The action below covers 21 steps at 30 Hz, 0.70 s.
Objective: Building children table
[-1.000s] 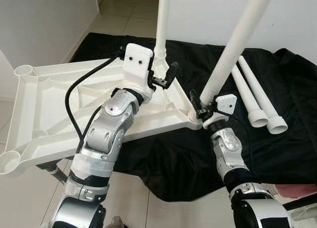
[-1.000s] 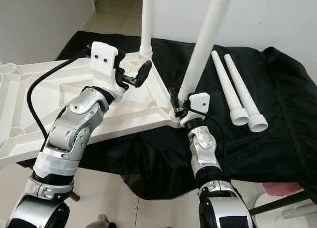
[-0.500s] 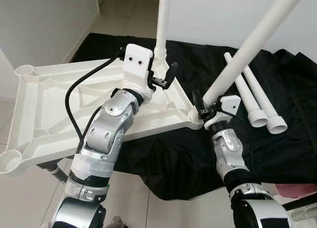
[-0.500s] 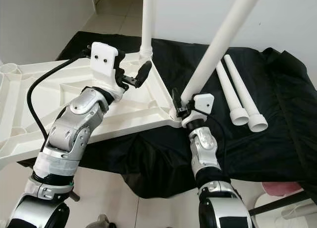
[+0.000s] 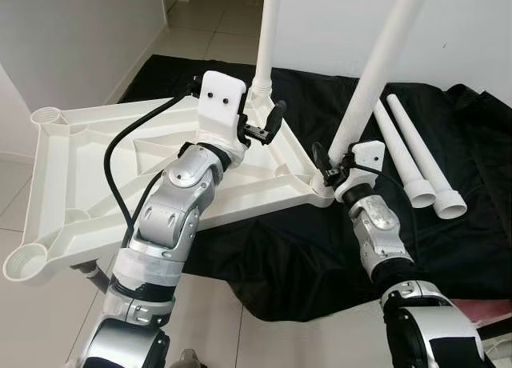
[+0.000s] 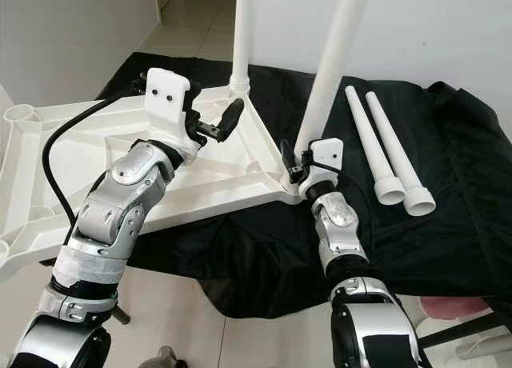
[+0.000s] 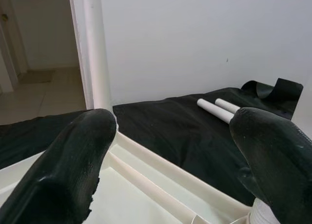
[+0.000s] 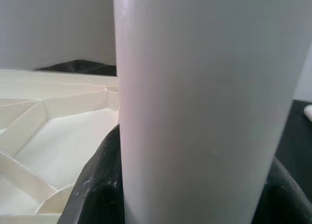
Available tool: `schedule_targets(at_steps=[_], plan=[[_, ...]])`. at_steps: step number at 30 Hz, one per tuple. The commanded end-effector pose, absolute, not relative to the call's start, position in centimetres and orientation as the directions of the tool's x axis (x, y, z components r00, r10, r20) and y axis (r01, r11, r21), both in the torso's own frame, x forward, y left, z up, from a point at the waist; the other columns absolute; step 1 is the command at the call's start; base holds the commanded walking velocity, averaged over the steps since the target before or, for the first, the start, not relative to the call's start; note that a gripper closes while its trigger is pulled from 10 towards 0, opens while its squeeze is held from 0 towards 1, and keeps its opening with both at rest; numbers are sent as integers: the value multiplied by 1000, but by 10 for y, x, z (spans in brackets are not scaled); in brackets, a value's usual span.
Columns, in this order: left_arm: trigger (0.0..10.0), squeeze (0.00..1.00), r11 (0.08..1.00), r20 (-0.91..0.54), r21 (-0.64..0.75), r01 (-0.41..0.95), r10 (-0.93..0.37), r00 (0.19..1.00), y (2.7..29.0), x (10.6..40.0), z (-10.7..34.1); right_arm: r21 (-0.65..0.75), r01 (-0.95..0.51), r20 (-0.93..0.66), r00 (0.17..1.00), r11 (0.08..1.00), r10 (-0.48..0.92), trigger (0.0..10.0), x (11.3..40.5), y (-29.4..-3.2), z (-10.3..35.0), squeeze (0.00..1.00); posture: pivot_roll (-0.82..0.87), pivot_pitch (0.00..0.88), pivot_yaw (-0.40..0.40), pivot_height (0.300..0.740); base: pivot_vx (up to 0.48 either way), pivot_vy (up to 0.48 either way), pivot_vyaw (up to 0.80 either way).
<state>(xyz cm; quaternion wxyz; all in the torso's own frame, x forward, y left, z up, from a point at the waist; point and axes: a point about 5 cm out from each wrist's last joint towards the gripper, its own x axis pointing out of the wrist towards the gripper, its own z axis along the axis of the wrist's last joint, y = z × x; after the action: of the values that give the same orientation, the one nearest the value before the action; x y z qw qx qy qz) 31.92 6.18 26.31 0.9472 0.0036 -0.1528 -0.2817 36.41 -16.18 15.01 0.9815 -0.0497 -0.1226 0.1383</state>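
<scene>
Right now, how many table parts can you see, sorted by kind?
White table legs: 4. One standing in the far corner socket, one held by the right gripper at the near corner, two loose on the black cloth.
Upturned white tabletop: 1.
Total: 5 parts.

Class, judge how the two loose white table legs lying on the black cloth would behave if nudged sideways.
The loose legs look like rigid round tubes, so they would probably roll. Their flared ends would likely curve that roll, and the rumpled black cloth might stop them.
</scene>
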Motion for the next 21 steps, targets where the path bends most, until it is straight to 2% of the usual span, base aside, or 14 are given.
schedule_targets(at_steps=[1,4,7,13,16,18,21], plan=[[10000,0,838,301,112,535,-541,785,61,316,266,-149,-282,53,955,948,292,10000,355,-167,114,0,115,49,-54,740,0,0,0],[10000,0,837,303,114,535,-542,784,61,316,267,-210,-308,60,943,928,326,10000,355,-163,117,0,115,48,-54,740,0,0,0],[10000,0,837,303,115,535,-543,783,61,317,267,-213,-308,62,943,927,327,10000,356,-163,118,0,115,46,-51,740,0,0,0],[10000,0,837,303,119,534,-543,783,61,317,267,-93,-263,45,962,960,268,10000,358,-169,114,0,115,45,-51,740,0,0,0],[10000,0,837,303,119,534,-543,783,61,317,267,-78,-256,40,965,963,260,10000,358,-170,113,0,115,45,-51,740,0,0,0],[10000,0,837,304,122,534,-544,782,62,317,267,62,-211,25,977,976,210,10000,360,-175,112,0,117,45,-48,740,0,0,0],[10000,0,837,305,123,534,-544,782,62,317,268,144,-178,22,984,974,176,10000,362,-178,112,0,115,44,-48,740,0,0,0]])
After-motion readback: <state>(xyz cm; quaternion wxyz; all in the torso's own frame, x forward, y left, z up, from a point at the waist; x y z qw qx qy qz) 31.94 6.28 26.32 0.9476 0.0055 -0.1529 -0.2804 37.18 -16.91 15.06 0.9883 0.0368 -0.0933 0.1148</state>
